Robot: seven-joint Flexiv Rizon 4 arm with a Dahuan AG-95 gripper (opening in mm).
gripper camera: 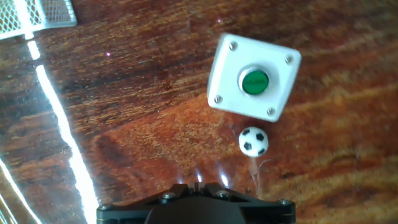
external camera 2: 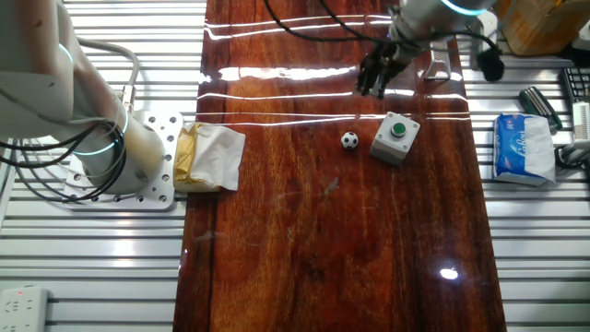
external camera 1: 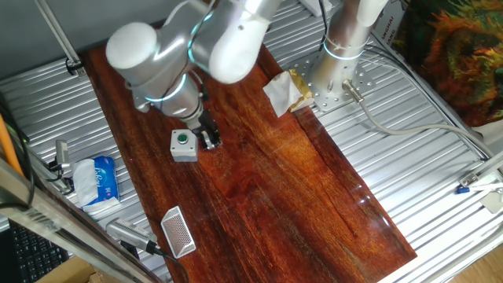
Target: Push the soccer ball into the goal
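I see the gripper hanging above the wooden table, holding nothing; its fingers look close together, but I cannot tell whether they are fully closed. The ball lies on the wood ahead of it in the hand view, a little right, just beside the button box, which sits further ahead. The goal is well apart, far ahead and left.

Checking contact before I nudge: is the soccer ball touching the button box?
No. In the hand view a strip of bare wood shows between the soccer ball and the button box.
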